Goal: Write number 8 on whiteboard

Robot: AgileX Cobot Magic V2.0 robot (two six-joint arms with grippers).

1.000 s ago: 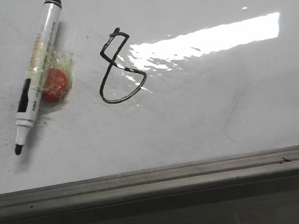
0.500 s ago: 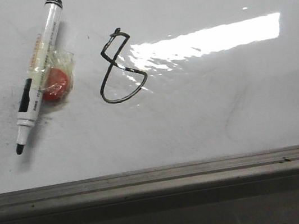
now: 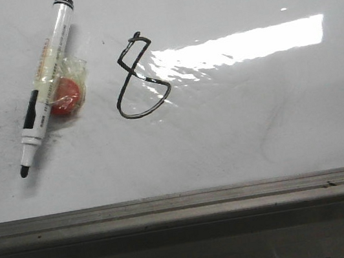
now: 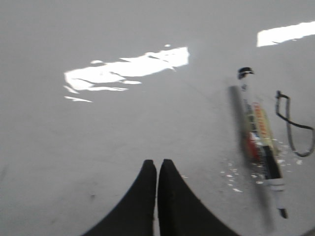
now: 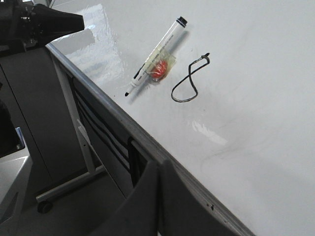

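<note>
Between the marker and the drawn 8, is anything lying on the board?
Only the red round piece taped to the marker, on the side toward the number 8. Past it the whiteboard is bare, as the front view shows.

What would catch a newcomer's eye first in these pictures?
Probably the number 8, drawn in thin dark line near the middle of the whiteboard, beside a bright glare patch. To its left lies an uncapped marker with a red disc taped to it.
</note>
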